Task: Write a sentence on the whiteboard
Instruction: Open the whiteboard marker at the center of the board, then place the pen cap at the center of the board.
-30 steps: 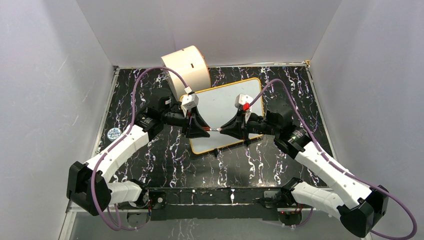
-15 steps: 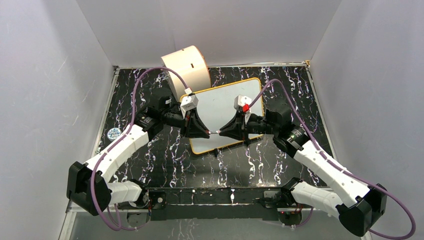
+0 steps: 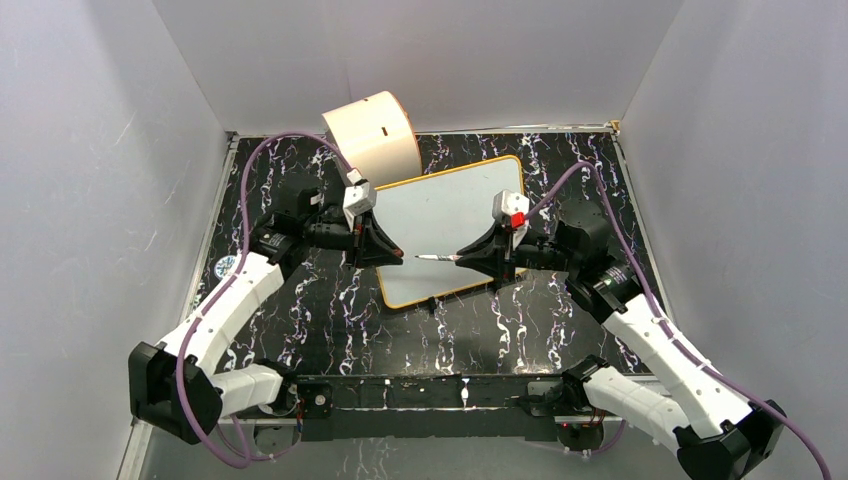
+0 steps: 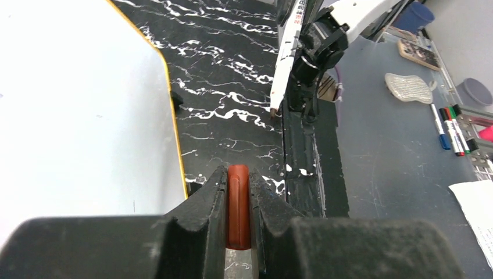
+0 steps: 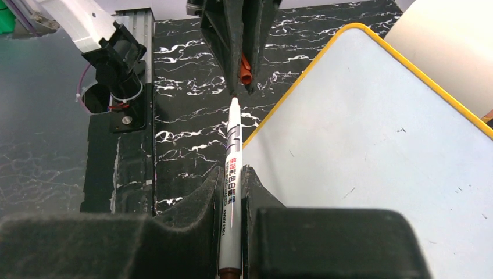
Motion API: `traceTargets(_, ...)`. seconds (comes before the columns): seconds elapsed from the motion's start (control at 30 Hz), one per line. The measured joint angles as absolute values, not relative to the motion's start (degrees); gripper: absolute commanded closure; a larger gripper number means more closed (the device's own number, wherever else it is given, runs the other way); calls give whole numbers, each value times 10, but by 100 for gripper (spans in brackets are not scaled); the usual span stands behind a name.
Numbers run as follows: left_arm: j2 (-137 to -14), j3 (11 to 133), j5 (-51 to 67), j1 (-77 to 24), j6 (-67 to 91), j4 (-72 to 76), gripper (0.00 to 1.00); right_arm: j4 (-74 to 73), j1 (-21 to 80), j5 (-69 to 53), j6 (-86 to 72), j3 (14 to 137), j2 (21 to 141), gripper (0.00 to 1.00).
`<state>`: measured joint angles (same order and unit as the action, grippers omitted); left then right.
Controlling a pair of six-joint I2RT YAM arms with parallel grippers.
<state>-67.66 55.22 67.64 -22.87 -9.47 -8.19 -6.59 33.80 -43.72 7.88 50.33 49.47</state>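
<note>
Against the view half a second ago, in which both end effectors met tip to tip above the near part of the whiteboard, I now have them drawn apart. The marker has come out of its cap. The left end effector is clamped on the orange-red cap and has retreated left, to the board's near-left edge. The right end effector is clamped on the white marker barrel. The uncapped end points left toward the cap and appears to hang clear of the board surface. The whiteboard lies on the black marbled tabletop between the two arms, turned at an angle, with its far-left corner just beside the cream drum. I see no lettering on it, so the sentence is not yet begun. I judge the uncapping step complete. The next move calls for turning the right wrist until the nib faces down at the board, then starting toward the left of the board so the line has room to run. The left grip on the cap should be kept for recapping.
</note>
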Motion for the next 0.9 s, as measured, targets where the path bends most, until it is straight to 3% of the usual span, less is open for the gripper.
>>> traceTargets(0.2,-635,552,586,-223,-108,-124,100,-78,330,-421,86,503,488,100)
traceTargets(0.53,-511,528,267,-223,-11,-142,100,-70,329,-334,81,490,438,100)
traceTargets(0.9,-558,462,-18,-221,137,-143,100,-74,329,-234,68,460,402,100)
